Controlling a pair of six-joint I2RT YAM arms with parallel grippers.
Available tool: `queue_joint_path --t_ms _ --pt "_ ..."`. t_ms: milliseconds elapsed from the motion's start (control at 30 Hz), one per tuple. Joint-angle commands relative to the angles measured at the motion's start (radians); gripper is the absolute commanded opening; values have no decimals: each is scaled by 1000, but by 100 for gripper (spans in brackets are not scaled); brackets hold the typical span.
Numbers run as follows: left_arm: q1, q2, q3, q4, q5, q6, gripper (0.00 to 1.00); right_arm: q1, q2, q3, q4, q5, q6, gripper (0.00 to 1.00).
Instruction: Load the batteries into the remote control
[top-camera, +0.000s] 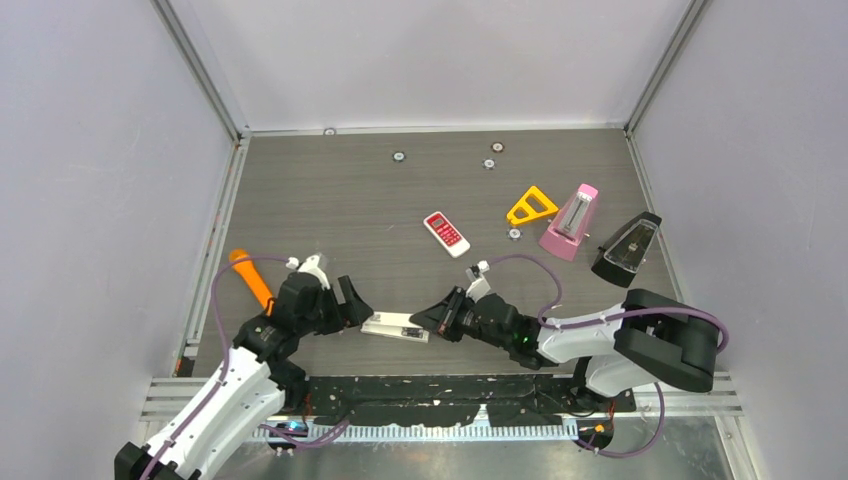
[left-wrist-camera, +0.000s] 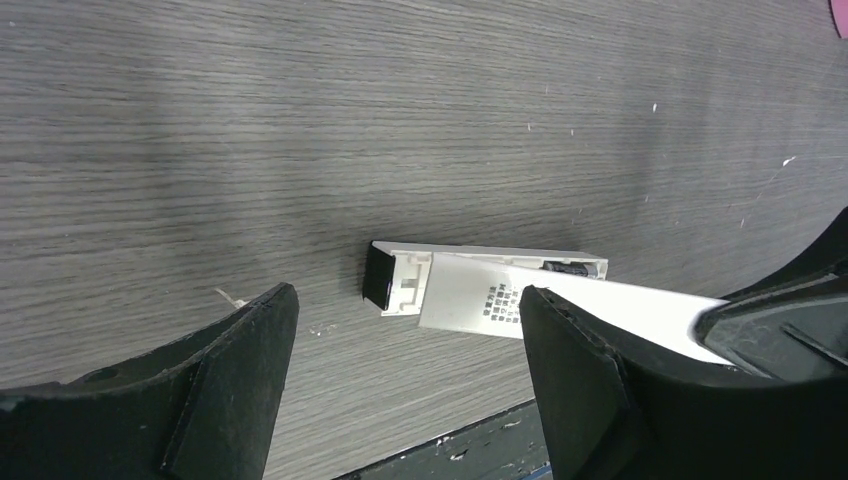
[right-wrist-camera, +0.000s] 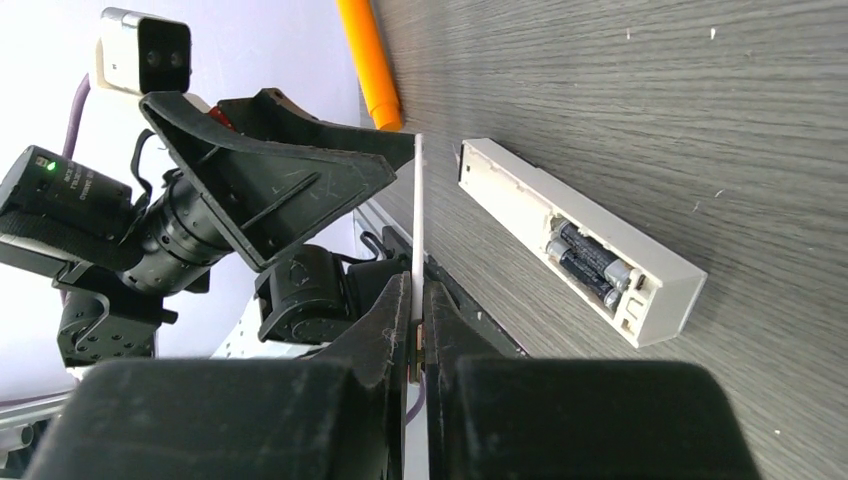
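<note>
- Two dark batteries (right-wrist-camera: 588, 262) lie side by side in the open bay of the remote control (right-wrist-camera: 520, 192). Only the right wrist view shows them plainly, and their markings are too small to read.
- From the left wrist view a thin white plate (left-wrist-camera: 470, 300) covers most of that bay, so only a dark sliver of the cells shows past its upper edge. The print on the plate is blurred.
- Whether the plate touches the remote control cannot be told from that view. The right wrist view sees the plate edge-on, with a strip of desk (top-camera: 330, 200) between the two.
- The right claw (right-wrist-camera: 418, 335) is pressed together on the plate's right end. Its arm is folded at the right, with the forearm stretched low toward the left.
- The left claw (left-wrist-camera: 407, 305) is spread wide with nothing gripped, and it points at the remote control's black-capped end. Its arm leans up from the lower left, and one of its fingers hides part of the plate.
- The remote control lies bay upward between both claws, close to the desk's near edge and just beside the black strip (top-camera: 420, 385) there.
- An orange stick (top-camera: 250, 278) lies just behind the left arm near the desk's left edge. Its far end is cut off in the right wrist view.
- Bare wood grain stretches beyond the remote control. Farther right and well apart stand a red keypad unit (top-camera: 446, 233), a yellow triangle (top-camera: 531, 206), a pink metronome (top-camera: 570, 222) and a black metronome (top-camera: 627, 250).
- Walls (top-camera: 100, 150) close the desk on three sides.
</note>
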Motion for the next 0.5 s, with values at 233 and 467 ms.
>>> queue_joint_path --t_ms 233,467 --pt "11 -20 -29 39 -5 -10 81 5 81 5 114 37 53 5" --pt "11 -9 -50 52 6 -10 80 6 89 -13 100 40 61 5"
